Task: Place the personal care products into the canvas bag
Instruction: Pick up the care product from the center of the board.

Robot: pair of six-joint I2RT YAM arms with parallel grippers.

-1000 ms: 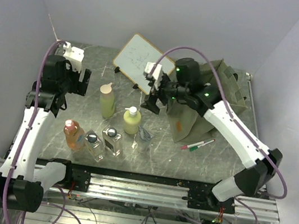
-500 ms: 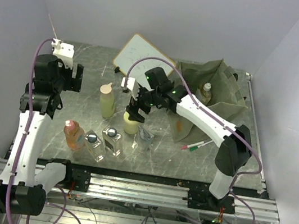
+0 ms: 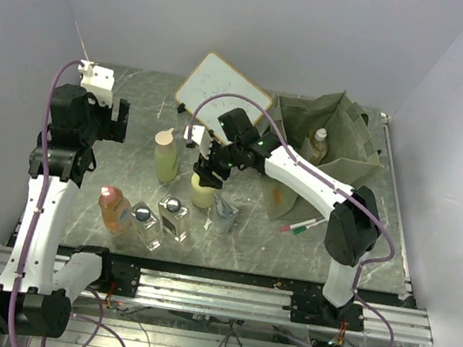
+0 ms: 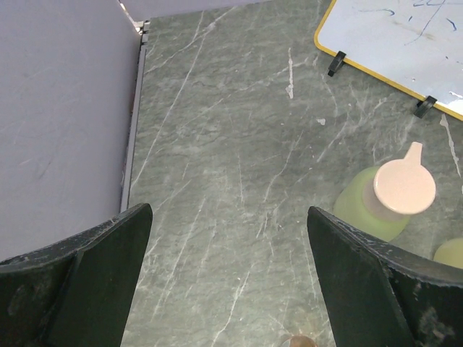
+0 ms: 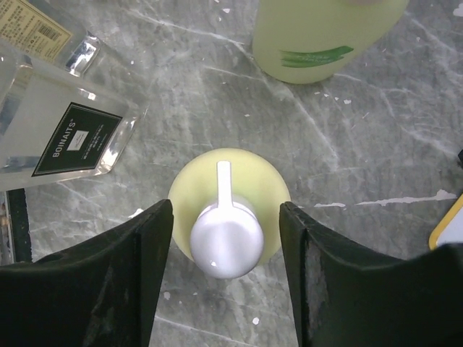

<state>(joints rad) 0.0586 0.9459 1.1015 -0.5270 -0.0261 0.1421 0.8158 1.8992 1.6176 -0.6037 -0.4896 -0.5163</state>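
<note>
My right gripper hangs over the yellow-green pump bottle. In the right wrist view its jaws stand open on both sides of the bottle's body, with the white pump head between them. The bottle stands on the table. A pale-green bottle stands to its left. Nearer me are an orange-pink bottle, two clear square glass bottles and a clear pouch. An amber bottle sits inside the canvas bag. My left gripper is open and empty, high over the table's left.
A wood-framed whiteboard leans at the back, behind the bottles. Red and green marker pens lie in front of the bag. Grey walls close the table at the left, back and right.
My right arm swung left from the bag to the pump bottle, came down over it and narrowed its jaws. The left arm rose slightly and stayed open.
</note>
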